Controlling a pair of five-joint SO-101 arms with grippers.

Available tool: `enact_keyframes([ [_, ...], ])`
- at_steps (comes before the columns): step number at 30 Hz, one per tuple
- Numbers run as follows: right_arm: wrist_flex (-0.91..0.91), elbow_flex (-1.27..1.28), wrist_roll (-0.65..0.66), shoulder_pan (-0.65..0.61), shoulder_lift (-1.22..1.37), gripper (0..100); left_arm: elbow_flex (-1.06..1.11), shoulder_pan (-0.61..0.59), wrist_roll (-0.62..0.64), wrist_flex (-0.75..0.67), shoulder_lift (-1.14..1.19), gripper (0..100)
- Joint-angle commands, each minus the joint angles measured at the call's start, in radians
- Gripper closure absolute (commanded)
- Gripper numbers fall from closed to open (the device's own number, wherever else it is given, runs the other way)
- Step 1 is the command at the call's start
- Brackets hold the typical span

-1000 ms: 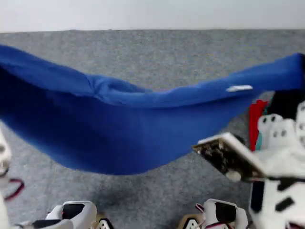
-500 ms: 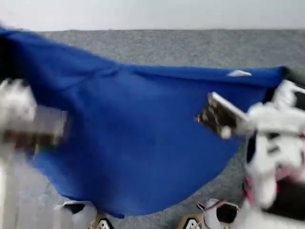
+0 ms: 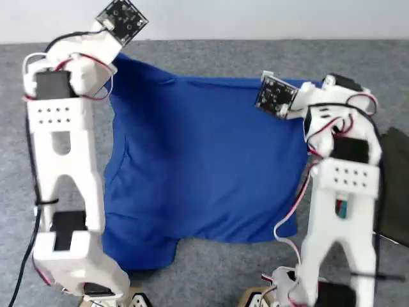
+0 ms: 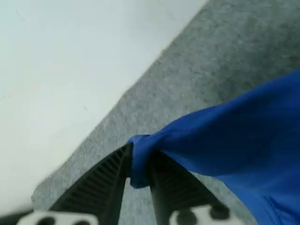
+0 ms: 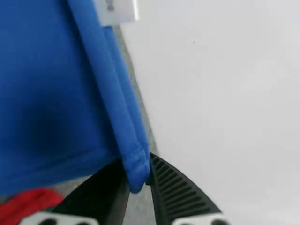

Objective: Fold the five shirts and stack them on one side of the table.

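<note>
The blue shirt [image 3: 204,173] lies spread over the grey desk [image 3: 211,64] between the arms. The left hand [image 4: 140,158] is clamped on one far corner and the right hand [image 5: 137,165] on the other. The fold probably goes best with both corners carried level and together (so the edge lands straight). The print on the white label [image 5: 115,11] is too blurred to read.

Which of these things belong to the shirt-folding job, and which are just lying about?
Job: blue shirt, each far corner pinched in an arm's jaws; red cloth and dark cloth, likely more shirts.
Just there: grey table, white wall.
</note>
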Motion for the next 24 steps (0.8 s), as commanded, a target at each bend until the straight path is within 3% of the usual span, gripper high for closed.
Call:
enact_keyframes([
  [1, -0.202, -0.014, 0.011, -0.008, 0.097, 98.5, -0.01, -0.015, -0.008, -0.147, 0.061, 99],
  [12, -0.708, -0.058, 0.015, -0.071, 0.449, 98.5, -0.01, -0.021, -0.008, -0.491, 0.213, 99],
  [19, -0.631, -0.149, 0.008, -0.081, 0.561, 98.5, 0.002, -0.014, -0.008, -0.43, 0.245, 99],
  [24, -0.331, -0.242, -0.222, -0.084, 0.576, 98.4, 0.005, -0.021, -0.008, -0.278, 0.287, 99],
])
